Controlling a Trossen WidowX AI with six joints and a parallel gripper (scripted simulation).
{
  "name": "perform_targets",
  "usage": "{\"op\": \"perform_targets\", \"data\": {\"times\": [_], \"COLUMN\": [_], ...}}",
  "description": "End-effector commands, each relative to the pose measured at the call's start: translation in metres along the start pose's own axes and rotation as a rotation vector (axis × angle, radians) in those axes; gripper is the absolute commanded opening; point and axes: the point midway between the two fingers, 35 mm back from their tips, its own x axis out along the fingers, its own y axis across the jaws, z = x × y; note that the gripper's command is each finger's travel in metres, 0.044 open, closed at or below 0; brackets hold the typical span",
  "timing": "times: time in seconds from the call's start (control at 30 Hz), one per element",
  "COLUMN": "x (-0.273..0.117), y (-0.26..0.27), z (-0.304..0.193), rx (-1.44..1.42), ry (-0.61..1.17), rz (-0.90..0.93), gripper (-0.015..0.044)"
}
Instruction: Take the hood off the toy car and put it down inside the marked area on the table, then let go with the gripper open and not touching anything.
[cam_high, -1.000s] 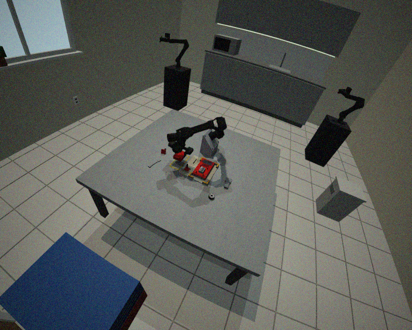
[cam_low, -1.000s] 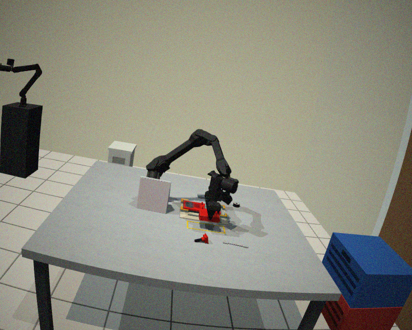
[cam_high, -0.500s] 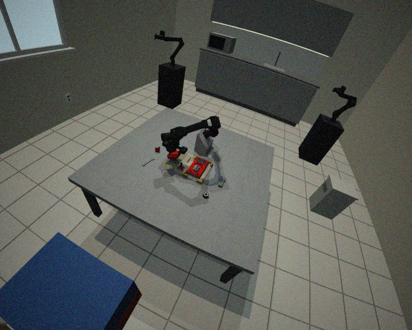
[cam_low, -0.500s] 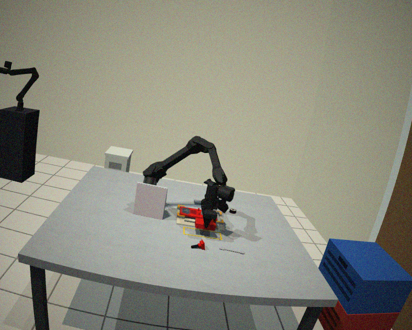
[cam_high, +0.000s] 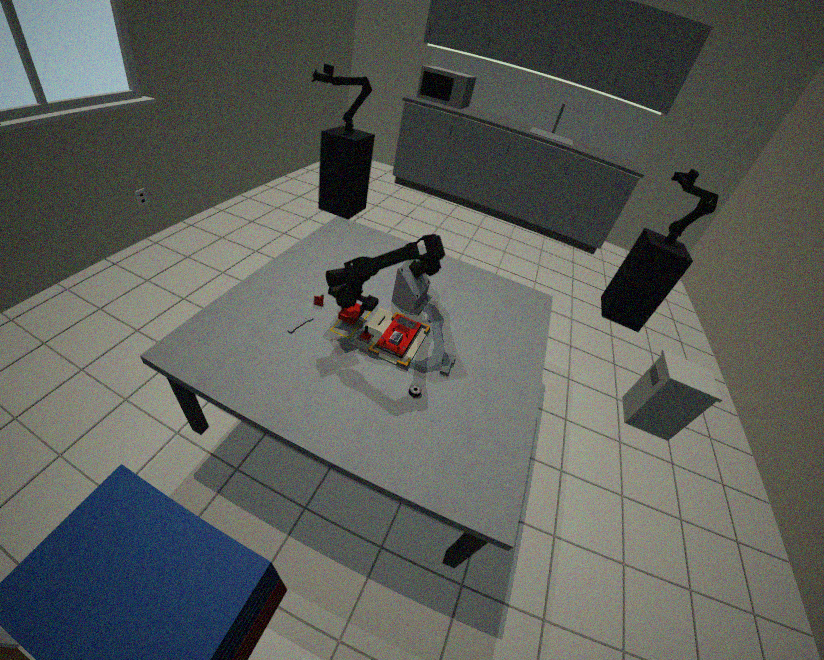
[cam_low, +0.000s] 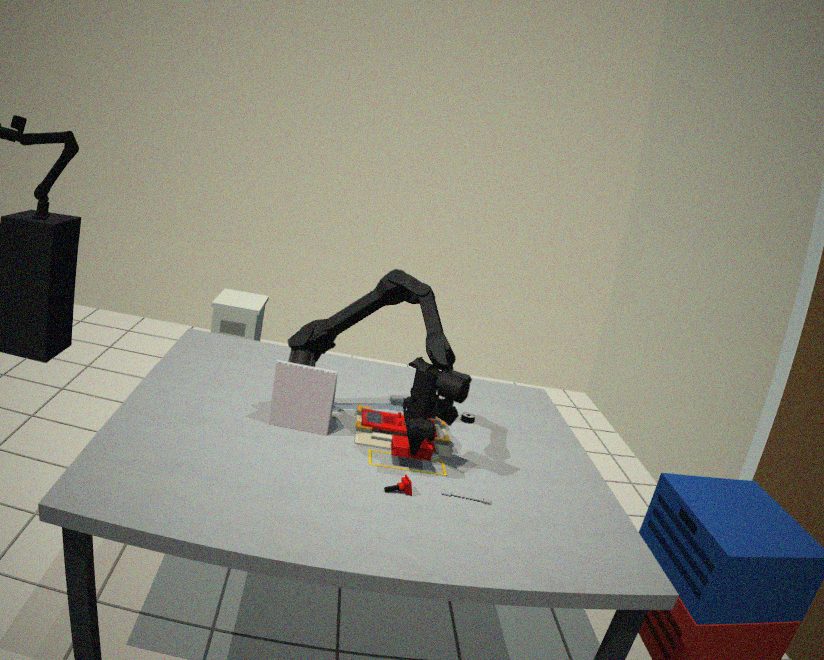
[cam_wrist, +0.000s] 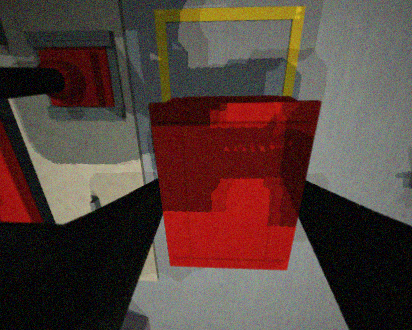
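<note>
Red plastic hood (cam_wrist: 230, 182): rigid, boxy, probably light with smooth, somewhat slippery flat sides. Held by the gripper (cam_wrist: 230, 235), jaws clamped on its two opposite sides, over the yellow marked area (cam_wrist: 227, 50) on the table (cam_wrist: 360, 100). Toy car (cam_low: 383, 420) beside that outline. Underside, any clearance above the table, and fingertip contact hidden.
</note>
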Motion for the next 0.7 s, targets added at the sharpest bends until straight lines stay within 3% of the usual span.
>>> {"op": "perform_targets", "data": {"times": [0.0, 0.67], "x": [0.0032, 0.0125], "y": [0.0008, 0.0015], "z": [-0.0018, -0.0026], "rx": [0.009, 0.008], "ry": [0.000, 0.000], "rz": [0.005, 0.007], "gripper": [0.0000, 0.0000]}}
